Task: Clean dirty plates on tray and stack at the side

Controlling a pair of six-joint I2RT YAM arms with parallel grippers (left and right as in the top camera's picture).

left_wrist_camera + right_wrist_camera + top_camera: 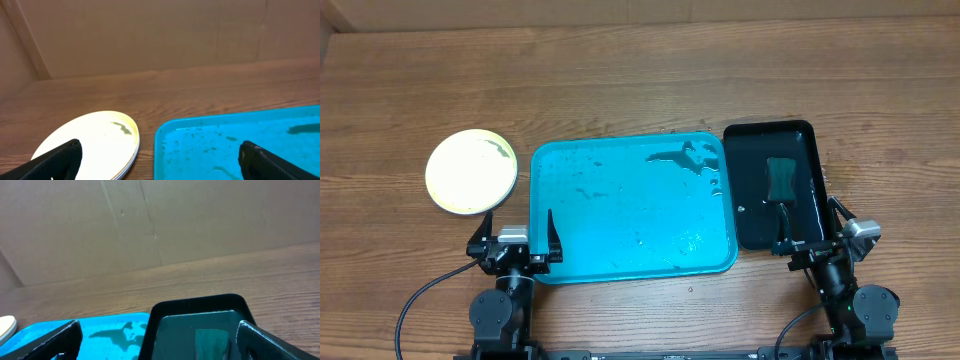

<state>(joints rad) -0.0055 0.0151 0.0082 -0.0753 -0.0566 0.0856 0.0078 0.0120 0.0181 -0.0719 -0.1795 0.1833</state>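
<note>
Count: one wet-streaked turquoise rectangular plastic tray (pixel 620 205) at the centre of the wooden worktop (pixel 620 80). One glossy black tray (pixel 750 220) lies just beside its right edge and holds one dark green sponge (pixel 781 178).

One stack of round plastic plates (pixel 470 172) sits off the tray's left edge. The overhead view shows only the smeared yellowish top plate. The left wrist view shows layered rims; number unclear.

Left claw (pixel 518 232) and right claw (pixel 812 228) are both released and empty.

plates (pixel 471 171): round, stacked flat in one pile on the tabletop (pixel 620 80), just left of the tray, apart from it
top plate: pale yellow-white, dark smear (pixel 496 150) near far-right rim
lower plates: only rim edges showed
tray (pixel 610 215): large turquoise rectangle, rounded corners, raised rim, lay flat
tray surface: wet, dark puddle (pixel 685 157) by far-right corner, scattered specks
</note>
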